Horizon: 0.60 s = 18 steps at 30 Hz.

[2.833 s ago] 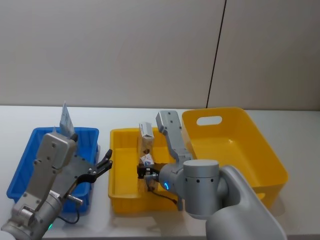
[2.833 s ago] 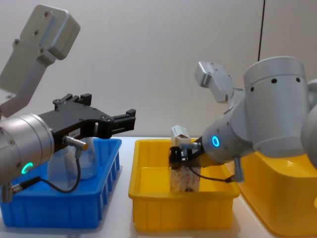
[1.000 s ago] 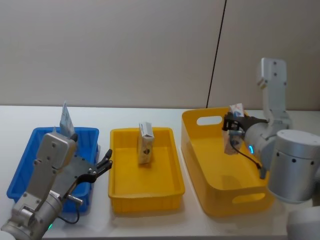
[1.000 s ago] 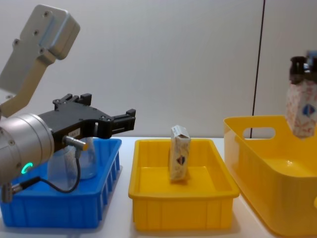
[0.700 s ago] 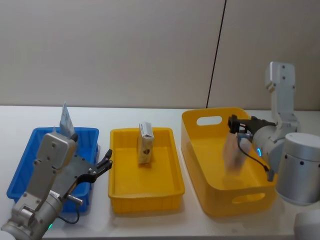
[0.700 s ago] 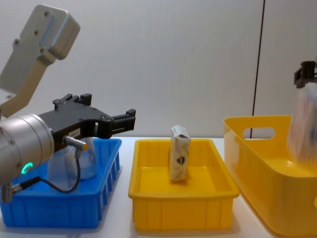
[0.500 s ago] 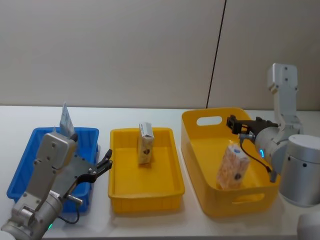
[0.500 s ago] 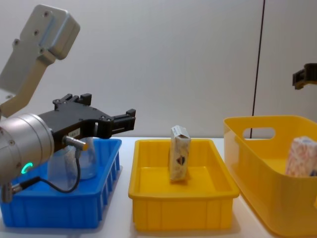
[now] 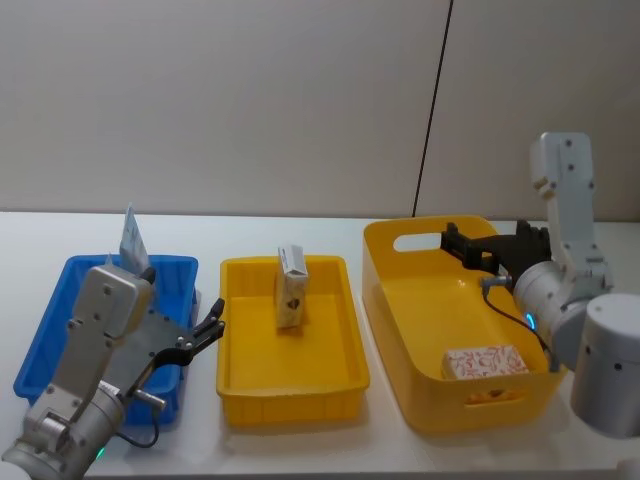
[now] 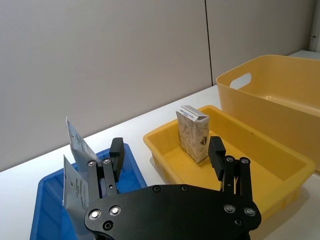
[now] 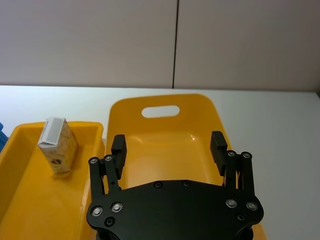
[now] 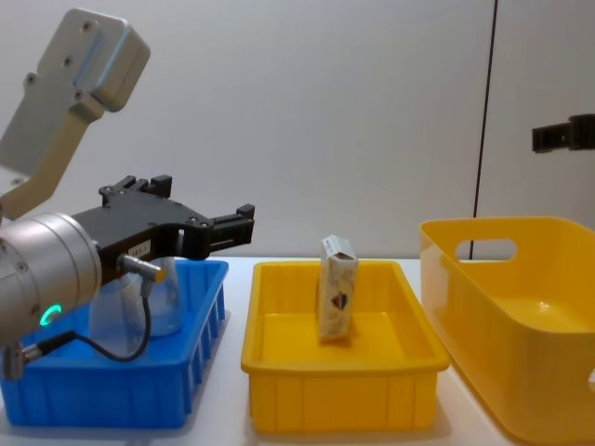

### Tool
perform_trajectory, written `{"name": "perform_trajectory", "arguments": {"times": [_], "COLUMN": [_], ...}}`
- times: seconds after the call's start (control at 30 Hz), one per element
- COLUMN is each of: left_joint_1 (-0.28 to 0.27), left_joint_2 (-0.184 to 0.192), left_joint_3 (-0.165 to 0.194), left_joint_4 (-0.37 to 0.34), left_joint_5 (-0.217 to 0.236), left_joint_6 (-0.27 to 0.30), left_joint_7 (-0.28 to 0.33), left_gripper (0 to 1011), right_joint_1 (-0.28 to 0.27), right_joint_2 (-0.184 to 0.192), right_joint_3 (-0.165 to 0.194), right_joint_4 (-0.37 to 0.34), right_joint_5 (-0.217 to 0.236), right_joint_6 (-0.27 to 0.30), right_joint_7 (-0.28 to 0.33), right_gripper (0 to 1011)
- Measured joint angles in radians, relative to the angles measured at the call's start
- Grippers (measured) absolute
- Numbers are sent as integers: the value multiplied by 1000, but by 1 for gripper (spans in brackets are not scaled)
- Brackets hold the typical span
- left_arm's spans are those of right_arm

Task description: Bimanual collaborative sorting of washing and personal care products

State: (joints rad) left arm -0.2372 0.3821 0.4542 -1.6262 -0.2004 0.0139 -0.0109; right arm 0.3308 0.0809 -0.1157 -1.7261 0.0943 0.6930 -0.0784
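Observation:
One white carton [image 9: 291, 288] stands upright in the small yellow tray [image 9: 290, 405], also seen from the chest [image 12: 337, 288] and both wrists [image 10: 193, 132] [image 11: 57, 144]. A second carton [image 9: 485, 362] lies flat on the floor of the big yellow bin [image 9: 470, 225]. Pale packets [image 9: 132, 238] [image 10: 75, 150] lean in the blue bin [image 9: 60, 320]. My right gripper [image 9: 452, 243] [image 11: 167, 141] hovers open and empty above the big bin. My left gripper [image 9: 212, 320] [image 12: 244, 228] [image 10: 166, 146] hangs open and empty over the blue bin's right edge.
The three containers stand side by side on a white table: blue on the left, small yellow tray in the middle, big yellow bin [image 12: 521, 307] on the right. A grey wall with a dark vertical seam runs behind them.
My right gripper lifted a carton out of the small tray, carried it over the big bin and opened. The carton fell and now lies flat there. The left arm stayed still.

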Motion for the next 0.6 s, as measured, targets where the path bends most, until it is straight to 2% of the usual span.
{"name": "perform_trajectory", "arguments": {"times": [0.33, 0.37, 0.47, 0.6], "left_joint_1": [0, 0, 0, 0], "left_joint_2": [0, 0, 0, 0], "left_joint_3": [0, 0, 0, 0], "left_joint_4": [0, 0, 0, 0], "left_joint_5": [0, 0, 0, 0], "left_joint_6": [0, 0, 0, 0], "left_joint_7": [0, 0, 0, 0], "left_gripper": [1001, 1001, 1001, 1001], "right_joint_1": [-77, -77, -109, -138], "right_joint_2": [95, 95, 119, 137], "right_joint_3": [-64, -64, -80, -90], "right_joint_4": [-18, -18, -21, -22], "right_joint_5": [-52, -52, -71, -82], "right_joint_6": [-207, -207, -278, -331], "right_joint_7": [85, 85, 104, 117], "right_gripper": [1004, 1004, 1004, 1004]}}
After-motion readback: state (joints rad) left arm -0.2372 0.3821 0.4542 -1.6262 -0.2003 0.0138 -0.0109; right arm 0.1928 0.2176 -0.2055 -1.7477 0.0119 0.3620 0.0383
